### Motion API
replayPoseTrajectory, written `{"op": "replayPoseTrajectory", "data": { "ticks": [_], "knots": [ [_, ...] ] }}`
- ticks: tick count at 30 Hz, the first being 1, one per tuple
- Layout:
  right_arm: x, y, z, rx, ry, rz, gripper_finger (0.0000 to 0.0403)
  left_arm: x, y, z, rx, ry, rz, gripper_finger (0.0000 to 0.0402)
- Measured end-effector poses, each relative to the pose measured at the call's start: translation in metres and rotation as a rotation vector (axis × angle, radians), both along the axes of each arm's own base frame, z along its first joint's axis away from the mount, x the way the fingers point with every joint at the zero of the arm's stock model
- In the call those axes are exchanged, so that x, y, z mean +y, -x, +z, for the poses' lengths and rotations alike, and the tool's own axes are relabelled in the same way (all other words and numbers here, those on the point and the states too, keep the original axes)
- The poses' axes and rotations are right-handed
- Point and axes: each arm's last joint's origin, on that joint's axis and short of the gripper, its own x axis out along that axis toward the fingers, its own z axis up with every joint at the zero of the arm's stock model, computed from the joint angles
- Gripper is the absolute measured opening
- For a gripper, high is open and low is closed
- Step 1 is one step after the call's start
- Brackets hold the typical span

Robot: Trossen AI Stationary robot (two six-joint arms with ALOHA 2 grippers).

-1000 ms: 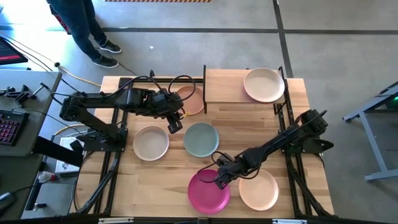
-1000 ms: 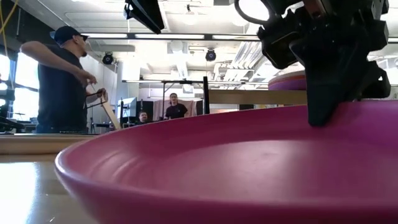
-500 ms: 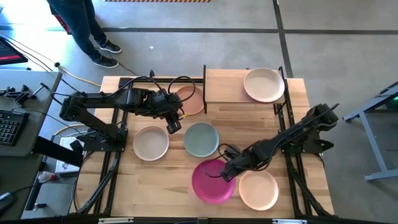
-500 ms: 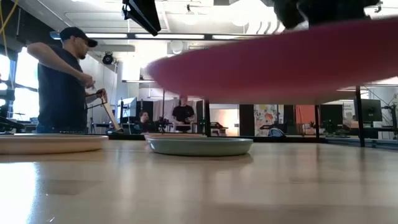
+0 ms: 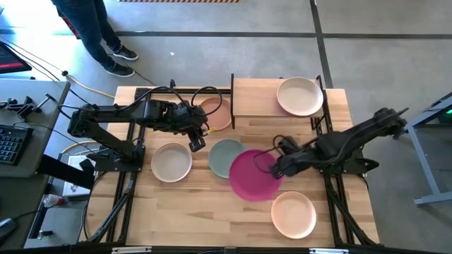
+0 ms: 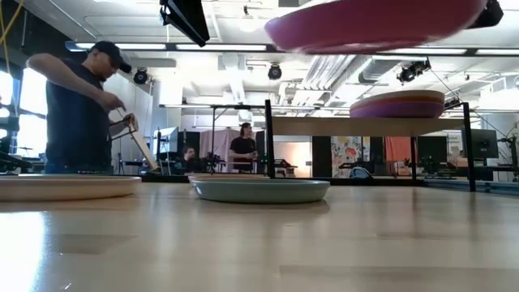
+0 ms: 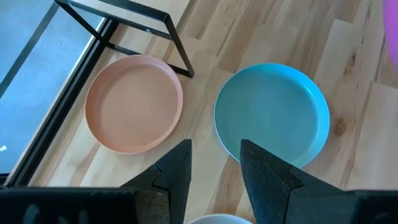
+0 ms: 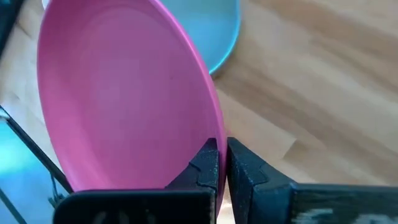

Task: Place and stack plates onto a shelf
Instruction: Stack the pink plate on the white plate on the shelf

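The wooden counter (image 5: 191,204) carries everything, with the light-wood shelf (image 5: 256,97) on black uprights standing at its far side, toward the right. On the shelf's right end sits a cream plate (image 5: 299,96); the low view shows it topping a small stack (image 6: 397,105) with a purple plate under it.

The right arm reaches in over the counter's middle, and the right gripper (image 5: 272,165) has its fingers (image 8: 208,163) pinched tight on the rim of the magenta plate (image 5: 254,174). That plate is held up in the air, clear of the counter, and from above it overlaps the edge of the grey-teal plate (image 5: 224,156), which lies flat on the counter at the centre.

The left arm waits at the far left of the counter. The left gripper (image 5: 198,142) hovers with its fingers (image 7: 264,177) spread apart and nothing between them, between a peach plate (image 5: 217,113) beside the shelf's left upright and a pale plate (image 5: 171,162) nearer the front.

Another pale peach plate (image 5: 294,214) lies alone at the front right.

Beyond the counter, a person (image 6: 81,105) stands at the far left.
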Motion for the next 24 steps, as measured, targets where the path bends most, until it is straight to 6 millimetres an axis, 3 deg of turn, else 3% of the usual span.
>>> {"op": "replayPoseTrajectory", "data": {
  "ticks": [11,24],
  "knots": [
    [-0.043,0.047,0.030,-0.045,0.023,-0.127,0.0000,0.000,0.000,0.000,0.007,-0.009,-0.014,0.0124],
    [-0.077,0.107,0.052,-0.150,0.045,-0.256,0.0000,0.000,-0.001,0.001,-0.007,-0.009,-0.014,0.0124]
  ]
}}
